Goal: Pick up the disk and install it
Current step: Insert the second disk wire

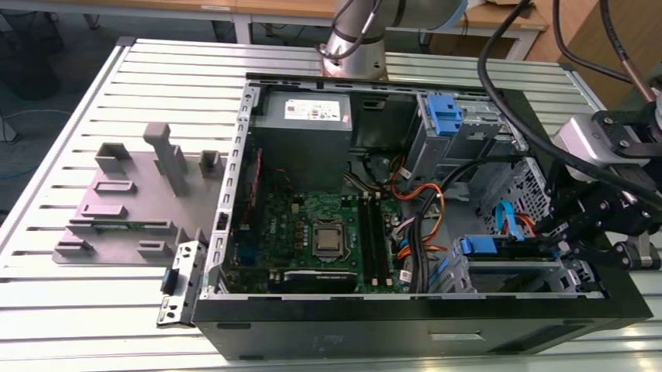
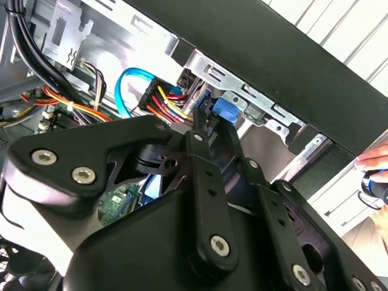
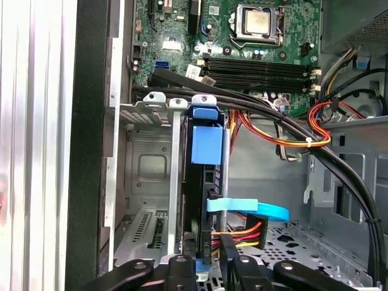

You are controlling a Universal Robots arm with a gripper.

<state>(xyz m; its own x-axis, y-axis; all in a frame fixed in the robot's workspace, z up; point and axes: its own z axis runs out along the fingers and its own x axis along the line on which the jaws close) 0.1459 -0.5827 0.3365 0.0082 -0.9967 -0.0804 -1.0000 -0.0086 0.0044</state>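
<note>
Black gripper [image 3: 206,262] jaws clamped on flat metal disk with blue rails [image 3: 197,200], edge-on in grey metal drive cage [image 3: 145,157] (1 light-blue cable [image 3: 254,209] beside cage). Push straight, no skew.

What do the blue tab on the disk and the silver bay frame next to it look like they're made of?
The blue tab on the disk looks like moulded plastic: even matte colour, soft rounded edges. The bay frame looks like bare sheet metal, probably steel: dull silver-grey, with stamped ribs and punched slots.
</note>
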